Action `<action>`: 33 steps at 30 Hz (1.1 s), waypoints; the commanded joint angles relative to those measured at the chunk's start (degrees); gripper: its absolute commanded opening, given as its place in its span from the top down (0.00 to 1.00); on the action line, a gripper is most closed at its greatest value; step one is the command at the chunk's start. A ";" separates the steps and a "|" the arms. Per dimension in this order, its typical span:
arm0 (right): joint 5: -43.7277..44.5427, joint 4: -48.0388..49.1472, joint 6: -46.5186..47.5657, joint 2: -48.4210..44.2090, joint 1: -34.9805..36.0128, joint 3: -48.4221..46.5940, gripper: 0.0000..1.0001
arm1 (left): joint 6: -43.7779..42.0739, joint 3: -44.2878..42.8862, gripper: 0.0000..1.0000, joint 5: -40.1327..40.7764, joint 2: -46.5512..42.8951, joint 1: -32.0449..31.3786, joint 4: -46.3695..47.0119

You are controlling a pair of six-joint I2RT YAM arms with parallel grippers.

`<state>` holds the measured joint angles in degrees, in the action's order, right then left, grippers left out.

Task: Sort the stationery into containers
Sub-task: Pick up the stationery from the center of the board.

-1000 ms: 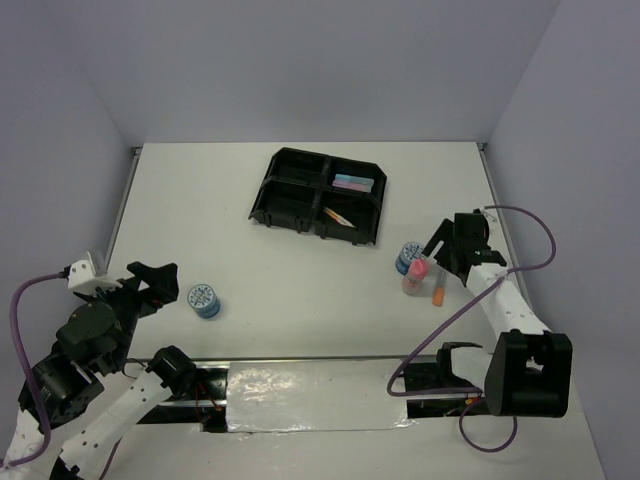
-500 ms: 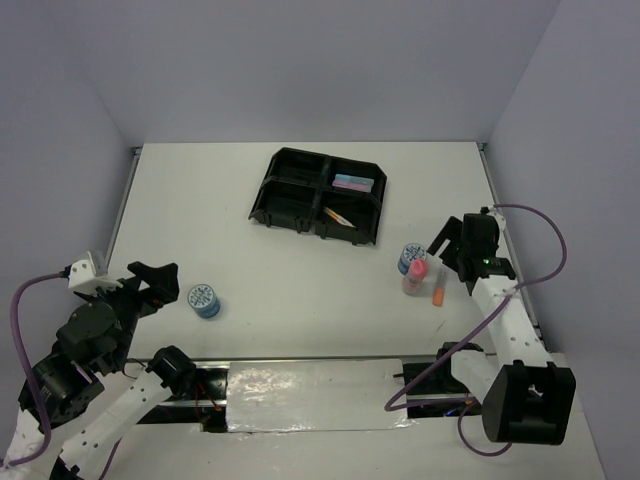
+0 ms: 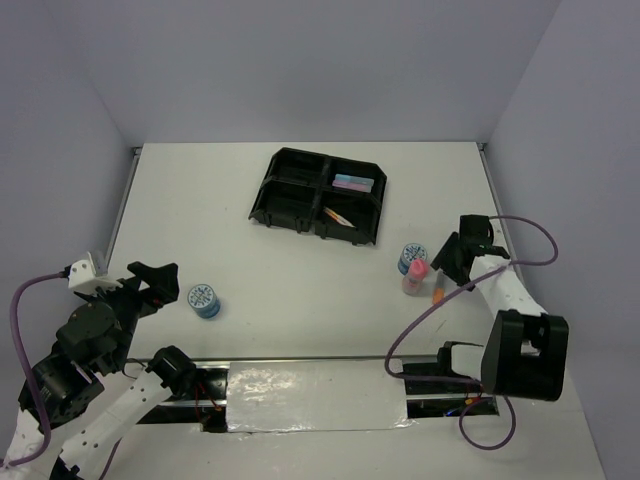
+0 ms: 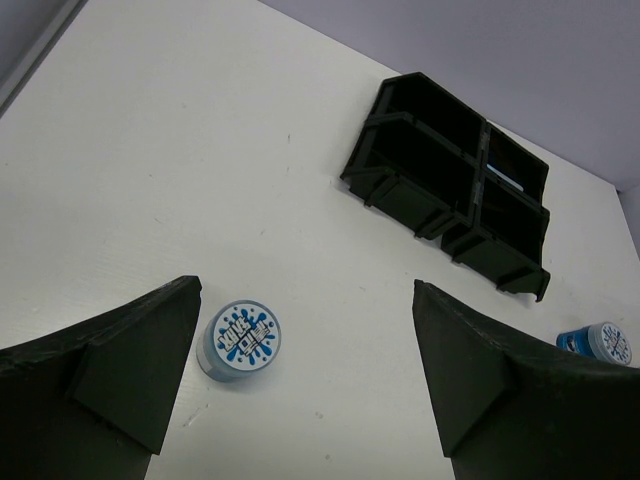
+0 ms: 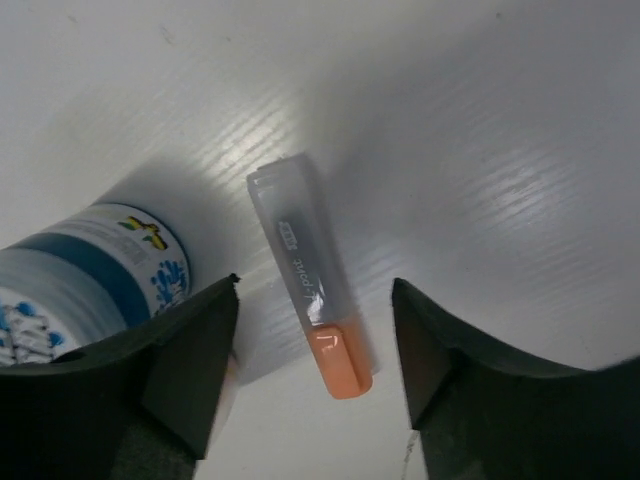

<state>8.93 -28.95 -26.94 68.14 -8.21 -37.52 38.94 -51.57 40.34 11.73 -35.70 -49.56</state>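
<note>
- Right gripper [image 5: 312, 360]: jaws apart, nothing held. It is low over the table [image 3: 300, 290], with one finger on each side of the orange marker [image 5: 303, 285].
- Orange marker: lies flat on the table, slantwise between the fingers and touching neither. Its clear barrel points past a blue-and-white tub and its orange cap towards the camera.
- Neighbours: the tub and an upright pink-capped bottle [image 3: 415, 277] stand just beside the marker, on the left-finger side.
- Left gripper [image 4: 305, 300]: jaws wide apart and empty, held above the table. A second tub stands near its left finger, untouched.
- Black tray [image 3: 265, 200]: well apart from both grippers. Its two right compartments hold items; the two left ones show none.
- Assessed step: a grasp of the marker, not yet made.
- Risk one: the left finger sits close to the tub. Closing from here could nudge the roll or topple the bottle.
- Risk two: the marker lies askew to the fingers. Uneven contact could spin the smooth barrel or squeeze it out of the grip.
- Risk three: a grip near the cap end would leave the barrel hanging, which could cause a drop on the way to the tray.
</note>
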 commanded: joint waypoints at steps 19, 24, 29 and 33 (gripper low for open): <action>-3.75 2.59 2.86 11.06 -1.02 -5.72 1.00 | -1.32 0.07 0.01 0.36 -2.15 0.11 2.01; 2.57 -0.67 2.94 4.11 -0.93 -13.00 1.00 | -1.32 0.07 0.01 0.27 -2.32 0.02 2.01; 8.03 -2.87 6.01 4.80 2.57 -26.43 1.00 | -1.41 0.15 0.01 0.27 -1.88 0.02 2.10; 1.38 5.60 14.26 11.99 10.90 -33.31 1.00 | -1.06 0.07 0.01 0.62 -0.57 0.02 1.84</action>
<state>14.04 -29.52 -19.44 76.20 -3.27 -67.40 38.96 -51.48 40.38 10.31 -35.70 -49.50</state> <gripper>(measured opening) 0.317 0.994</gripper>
